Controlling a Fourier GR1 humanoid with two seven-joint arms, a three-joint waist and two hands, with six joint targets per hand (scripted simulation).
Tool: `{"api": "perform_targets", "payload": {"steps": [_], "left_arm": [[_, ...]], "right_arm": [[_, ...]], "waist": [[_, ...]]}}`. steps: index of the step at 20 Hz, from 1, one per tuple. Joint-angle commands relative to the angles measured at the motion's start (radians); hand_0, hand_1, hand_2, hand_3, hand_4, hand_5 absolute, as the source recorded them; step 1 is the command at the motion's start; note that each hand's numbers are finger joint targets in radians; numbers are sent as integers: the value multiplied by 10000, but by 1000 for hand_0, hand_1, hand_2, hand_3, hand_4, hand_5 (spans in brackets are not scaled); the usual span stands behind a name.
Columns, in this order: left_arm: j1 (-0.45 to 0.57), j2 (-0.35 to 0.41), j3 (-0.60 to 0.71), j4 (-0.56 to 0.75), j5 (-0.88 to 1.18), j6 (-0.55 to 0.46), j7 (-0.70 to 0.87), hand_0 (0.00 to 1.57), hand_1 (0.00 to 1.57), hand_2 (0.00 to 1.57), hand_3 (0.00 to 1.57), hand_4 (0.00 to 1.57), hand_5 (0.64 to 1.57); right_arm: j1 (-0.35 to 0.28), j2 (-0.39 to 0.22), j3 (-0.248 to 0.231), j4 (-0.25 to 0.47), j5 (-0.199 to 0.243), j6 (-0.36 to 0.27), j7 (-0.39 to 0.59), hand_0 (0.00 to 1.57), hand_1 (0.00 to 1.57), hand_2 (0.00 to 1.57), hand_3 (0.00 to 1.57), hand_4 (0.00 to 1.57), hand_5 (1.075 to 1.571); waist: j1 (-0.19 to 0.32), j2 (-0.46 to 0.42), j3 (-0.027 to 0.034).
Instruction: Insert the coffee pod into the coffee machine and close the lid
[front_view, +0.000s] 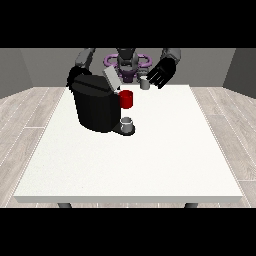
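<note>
You see the black coffee machine (96, 107) on the white table (150, 160), its grey lid (111, 78) tilted up. A red part (126, 99) juts at its three o'clock, a grey cup (127, 123) below. At one o'clock, the hand at the view's right (161, 74) spreads its fingers beside a small grey pod (145, 83).

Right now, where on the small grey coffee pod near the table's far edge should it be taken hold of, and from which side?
Probably round its side wall, from above. The coffee pod stands upright as a short cylinder, and the hand at the view's right hovers beside it, fingers spread. The coffee machine and its raised lid crowd the other side.
</note>
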Motion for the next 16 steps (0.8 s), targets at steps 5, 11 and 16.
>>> {"api": "perform_targets", "payload": {"steps": [5,11,16], "left_arm": [[-1025,479,391,410,-142,203,262,1260,1260,1318,1258,490,1571],[-1467,470,475,588,-128,-58,522,1281,1281,1306,1226,501,1571],[-1377,-324,159,385,-290,86,838,1307,1307,1328,1239,487,1571]], "right_arm": [[-403,123,709,-940,304,-240,459,0,0,0,0,508,1571],[-660,-72,422,-1118,276,-373,649,0,0,0,0,514,1571],[-707,-287,78,-754,256,-465,726,0,0,0,0,520,1571]], "waist": [[-903,697,-2],[-1045,897,0],[-734,567,2]]}}
